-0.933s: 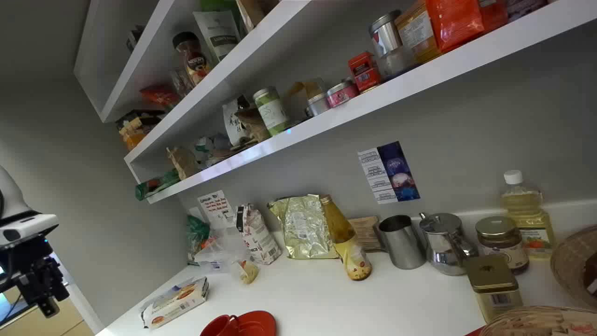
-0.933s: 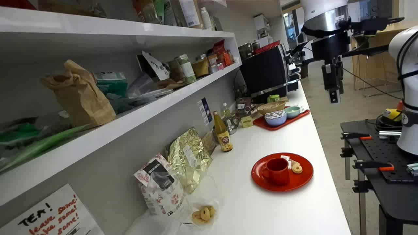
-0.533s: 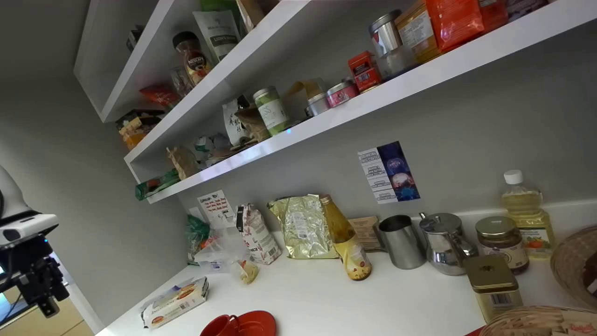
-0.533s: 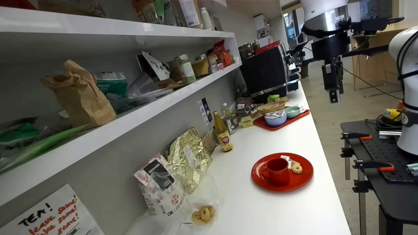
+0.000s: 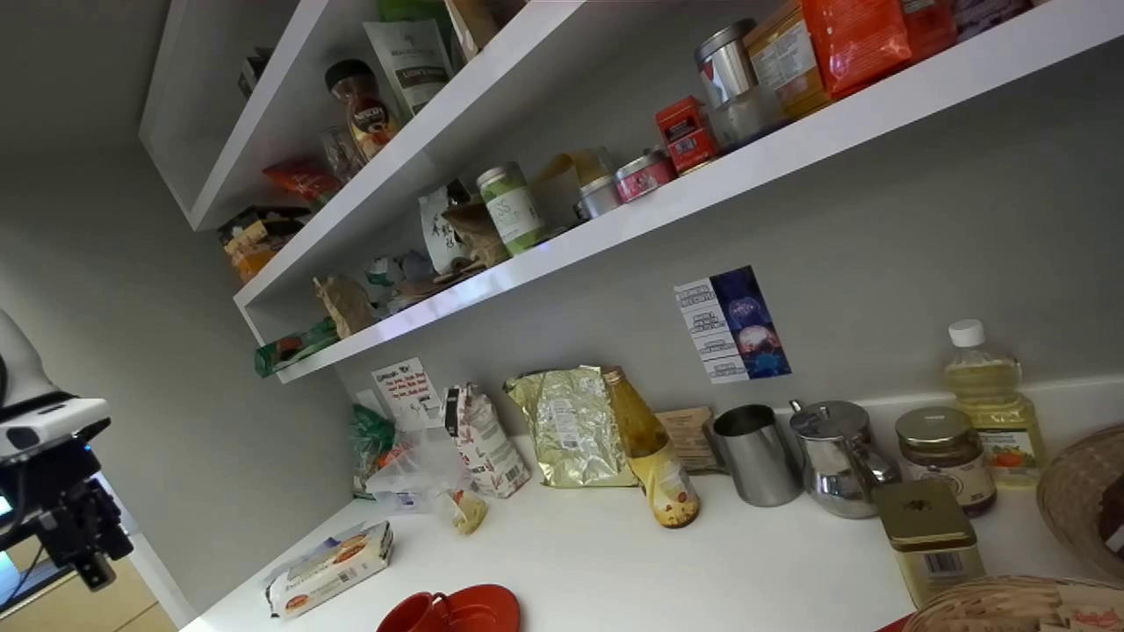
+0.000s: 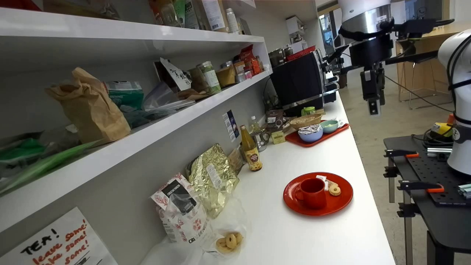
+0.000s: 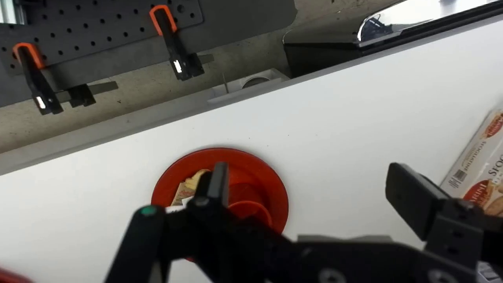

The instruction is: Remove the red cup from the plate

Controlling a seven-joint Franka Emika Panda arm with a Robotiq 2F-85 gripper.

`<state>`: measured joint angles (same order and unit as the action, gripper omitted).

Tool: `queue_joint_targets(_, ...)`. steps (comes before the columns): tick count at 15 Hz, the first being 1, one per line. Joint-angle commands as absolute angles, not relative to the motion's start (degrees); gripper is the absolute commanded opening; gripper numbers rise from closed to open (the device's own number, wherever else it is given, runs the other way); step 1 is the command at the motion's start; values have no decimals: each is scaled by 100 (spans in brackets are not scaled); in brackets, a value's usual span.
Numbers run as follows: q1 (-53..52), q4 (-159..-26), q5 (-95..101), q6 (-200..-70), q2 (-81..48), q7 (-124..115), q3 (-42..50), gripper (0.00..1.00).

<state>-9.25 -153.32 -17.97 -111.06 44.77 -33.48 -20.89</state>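
The small red cup (image 6: 312, 194) stands upright on the round red plate (image 6: 340, 206), which lies on the white counter. In an exterior view the cup (image 5: 414, 612) and plate (image 5: 487, 606) are cut by the bottom edge. My gripper (image 6: 374, 105) hangs well above the counter, apart from both, pointing down. In the wrist view the gripper (image 7: 306, 175) is open, with fingers wide apart and nothing between them. Its left finger partly hides the cup (image 7: 244, 192) and plate (image 7: 275, 177) below.
A ring biscuit and a packet share the plate. A yellow bottle (image 6: 251, 149), gold bag (image 6: 213, 178) and flour bag (image 6: 184, 209) line the wall side. A red tray (image 6: 305, 141) with bowls lies farther along. A shelf (image 6: 147, 147) overhangs the counter.
My gripper has shifted very slightly, a little up and left in an exterior view showing the whole plate. The cup and plate have not moved.
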Motion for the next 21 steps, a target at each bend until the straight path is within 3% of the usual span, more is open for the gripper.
queue_joint_targets(1,-776,-15169,-1840,-11682,4260,-3233,-1896,100)
queue_joint_targets(10,-142,-14790,-1646,-12894,2222,-3149,-1358,100)
queue_joint_targets(21,-219,-13692,-1595,-12716,189,-3425,-925,100)
